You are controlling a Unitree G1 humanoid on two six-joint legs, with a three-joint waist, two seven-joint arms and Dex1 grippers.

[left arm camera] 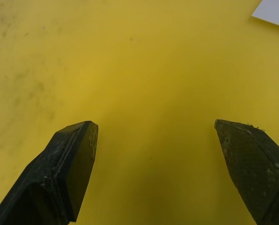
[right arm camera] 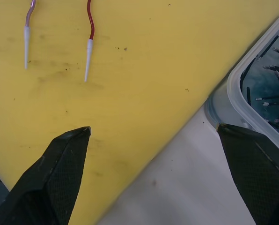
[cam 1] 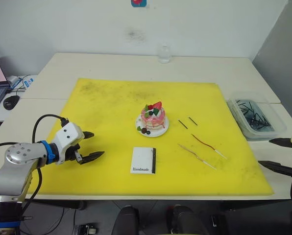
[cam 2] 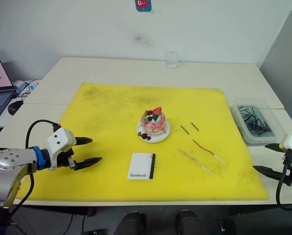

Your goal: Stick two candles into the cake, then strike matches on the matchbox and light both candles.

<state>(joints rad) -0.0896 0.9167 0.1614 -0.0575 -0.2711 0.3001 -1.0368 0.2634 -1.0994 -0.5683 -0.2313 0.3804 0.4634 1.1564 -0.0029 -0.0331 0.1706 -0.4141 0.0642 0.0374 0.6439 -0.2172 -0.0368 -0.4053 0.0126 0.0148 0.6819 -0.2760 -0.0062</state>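
While both claws hang idle at the edges, the cake sits near the middle of the yellow mat on the bench: a small round pink thing in layers, a red strawberry and dark berries on top, on a white plate with a couple of berries at its rim.

At about 6 o'clock from the cake, a little apart, lies the matchbox, flat and white, with a dark strip down its right edge and the word "Handmade" printed along its near side.

At 3 o'clock from the cake lie the two matches, short dark sticks, side by side but not touching.

At roughly 4 o'clock from the cake lie the candles, long, thin and wavy, one deep red and one paler, each ending in a pale stick tip that points toward the mat's near right corner.

A clear tub of dark sticks stands off the mat's right edge, and a glass stands at 12 o'clock by the wall.

The left claw hovers over the mat at 8 o'clock from the cake, fingers spread, nothing between them.

The right claw sits at the mat's right edge just near of the tub, also spread wide and empty.
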